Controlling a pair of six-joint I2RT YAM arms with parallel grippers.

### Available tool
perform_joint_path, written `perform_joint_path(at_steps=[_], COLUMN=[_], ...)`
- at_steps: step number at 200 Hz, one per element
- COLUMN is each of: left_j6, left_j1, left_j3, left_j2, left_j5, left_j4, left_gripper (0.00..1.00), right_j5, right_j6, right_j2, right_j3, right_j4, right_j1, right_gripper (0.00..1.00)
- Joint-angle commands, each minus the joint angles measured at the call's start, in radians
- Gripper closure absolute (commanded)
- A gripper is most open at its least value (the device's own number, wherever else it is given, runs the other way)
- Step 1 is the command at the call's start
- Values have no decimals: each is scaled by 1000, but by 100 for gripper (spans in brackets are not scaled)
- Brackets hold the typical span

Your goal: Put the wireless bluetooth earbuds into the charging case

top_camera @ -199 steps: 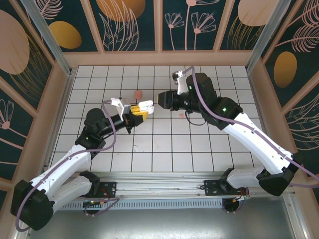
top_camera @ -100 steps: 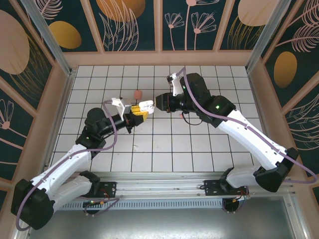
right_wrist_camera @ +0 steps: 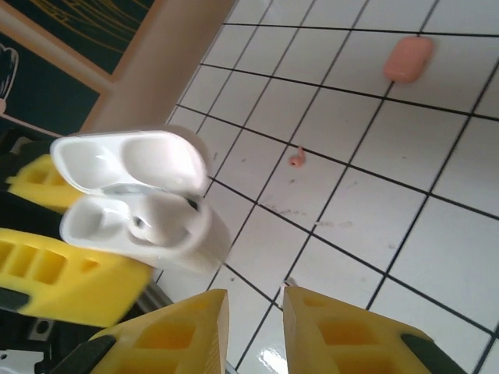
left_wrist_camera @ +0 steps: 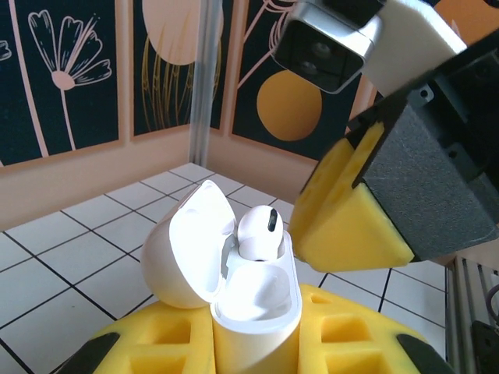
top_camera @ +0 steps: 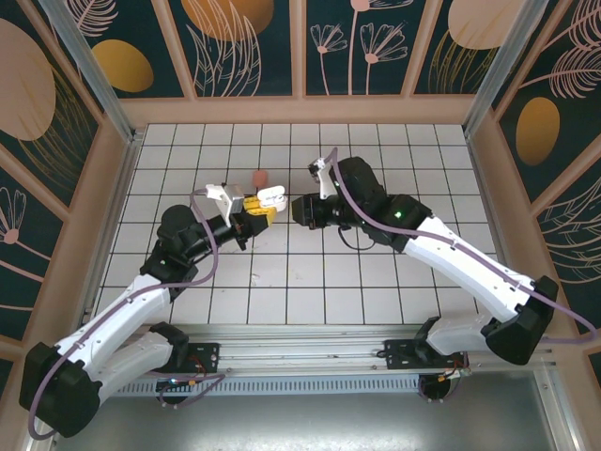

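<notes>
My left gripper [top_camera: 255, 210] is shut on the base of the white charging case [left_wrist_camera: 257, 312], held above the tiled floor with its lid [left_wrist_camera: 187, 241] hinged open. One white earbud [left_wrist_camera: 259, 232] stands in the case's far slot, and the near slot is hollow. My right gripper [top_camera: 299, 209] hovers just right of the case, and one yellow finger [left_wrist_camera: 351, 222] of it hangs close beside the earbud. In the right wrist view the gripper [right_wrist_camera: 256, 304] has a gap between its pads with nothing in it. A salmon-pink earbud [right_wrist_camera: 295, 160] lies on a tile beyond the case [right_wrist_camera: 140, 214].
A salmon-pink case [top_camera: 260, 177] lies shut on the tiles behind the two grippers, and it is also at the top right of the right wrist view [right_wrist_camera: 408, 58]. Wooden walls with dark floral panels [top_camera: 300, 47] ring the tiled floor.
My right gripper has moved down beside the held case, and its jaws have narrowed. The left gripper has kept its hold and shifted slightly away from the base.
</notes>
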State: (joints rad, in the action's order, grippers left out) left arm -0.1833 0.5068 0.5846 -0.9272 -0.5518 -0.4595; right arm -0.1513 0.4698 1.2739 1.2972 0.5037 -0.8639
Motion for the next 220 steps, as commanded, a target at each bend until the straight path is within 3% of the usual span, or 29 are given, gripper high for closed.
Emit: perform_joint_path(at_steps=[1,47,74,105,131,161,220], left_j6=[5,62,67,49,31,22,39], left_j1=[4,4,4,4,3,4,4], left_j3=[-9,-22,-28,-59,-71,-72,-44], left_j2=[52,179,256,337,383,429,536], left_j5=[48,135,163,192,214,227,294], left_j4=[12,195,280,314,330,359,468], left_gripper=[100,100,100,100,100,100,100], right_j5=[100,117,55,-111,-116,-97,-163], right_j6=[61,181,269,376,392,392,441], right_j2=[-117,-197,-99,103,308,509,707], right_j3=[-55,-261,-358,-459,-338,-151,23], right_j4=[-34,-112,-204,-434,-380,-249,-228], right_j1=[8,63,62,35,-41,-117,-190], right_gripper=[75,80,81,81,79,70,62])
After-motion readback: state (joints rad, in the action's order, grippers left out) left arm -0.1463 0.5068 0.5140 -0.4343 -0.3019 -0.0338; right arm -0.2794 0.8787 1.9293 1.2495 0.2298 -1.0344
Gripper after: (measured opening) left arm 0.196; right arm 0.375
